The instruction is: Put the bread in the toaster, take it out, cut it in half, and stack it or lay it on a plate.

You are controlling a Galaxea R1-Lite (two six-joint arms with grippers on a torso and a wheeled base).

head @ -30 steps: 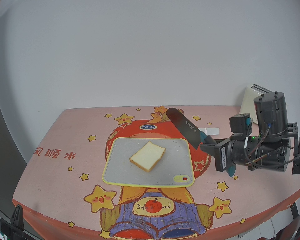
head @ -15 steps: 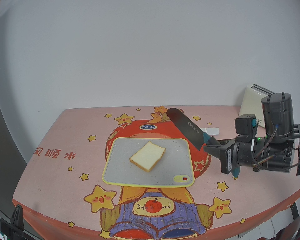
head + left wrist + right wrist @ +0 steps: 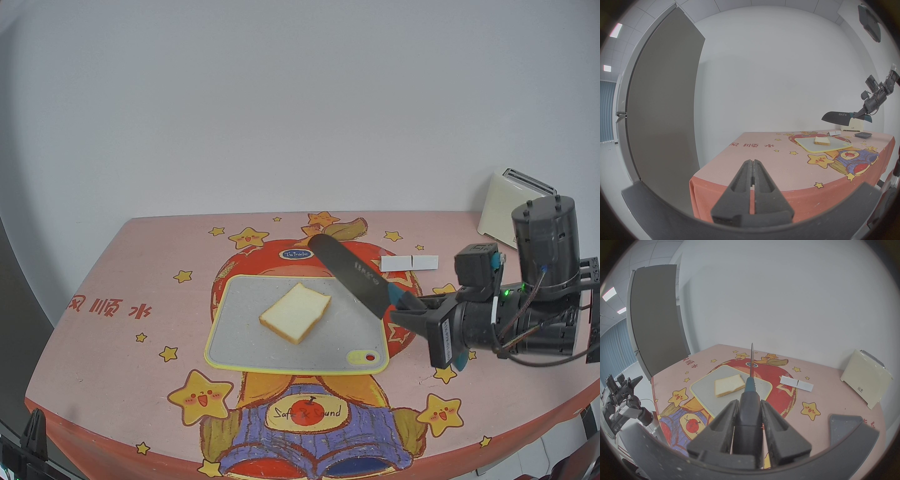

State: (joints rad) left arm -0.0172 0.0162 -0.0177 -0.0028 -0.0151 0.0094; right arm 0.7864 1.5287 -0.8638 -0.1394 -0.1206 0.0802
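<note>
Head view: right gripper (image 3: 407, 307) clamped on the knife (image 3: 350, 272) handle, bread (image 3: 295, 312) just ahead beside the blade; left gripper (image 3: 753, 162) pinched closed, empty.

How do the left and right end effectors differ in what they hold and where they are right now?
Load: the right end effector clamps the knife by its handle; the left end effector is shut on nothing.
Place: the right one hangs above the table beside the cutting board, its blade reaching over the board near the bread; the left one sits off the table's edge.
Shared: both are closed.
</note>
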